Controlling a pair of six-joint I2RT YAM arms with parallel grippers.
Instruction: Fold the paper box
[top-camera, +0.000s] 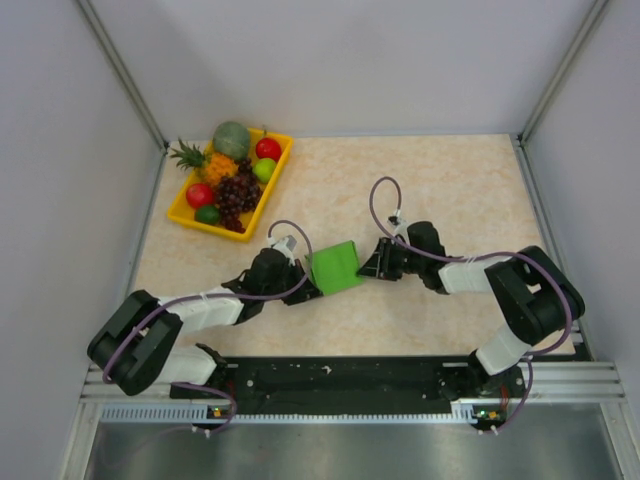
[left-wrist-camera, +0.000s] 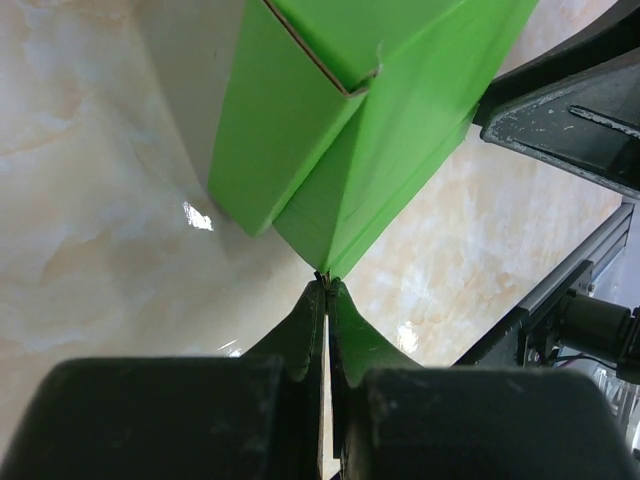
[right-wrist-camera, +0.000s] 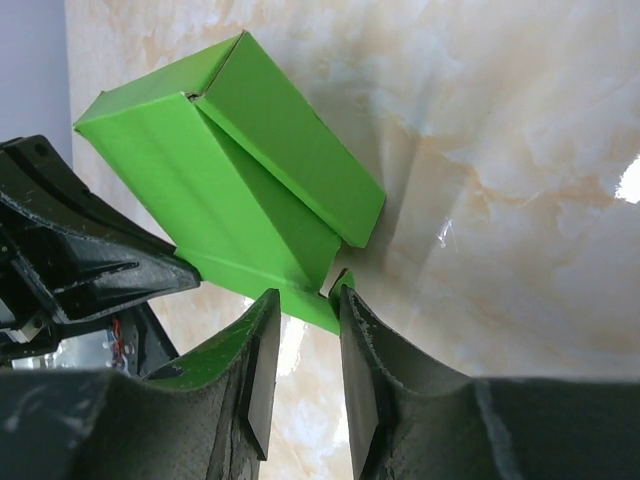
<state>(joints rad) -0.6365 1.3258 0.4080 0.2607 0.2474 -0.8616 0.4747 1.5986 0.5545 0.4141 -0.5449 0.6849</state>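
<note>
The paper box (top-camera: 335, 267) is a bright green, partly folded shape held up between my two grippers at the middle of the table. My left gripper (top-camera: 303, 283) is shut on the box's lower left corner. In the left wrist view its fingertips (left-wrist-camera: 328, 282) pinch the pointed green edge of the box (left-wrist-camera: 350, 150). My right gripper (top-camera: 366, 267) is at the box's right side. In the right wrist view its jaws (right-wrist-camera: 305, 297) stand apart, with a thin flap of the box (right-wrist-camera: 230, 170) lying between the tips, unclamped.
A yellow tray (top-camera: 176, 211) of fruit stands at the back left of the table. A metal rail (top-camera: 350, 375) runs along the near edge. The left gripper's black body (right-wrist-camera: 70, 260) is close to the box in the right wrist view.
</note>
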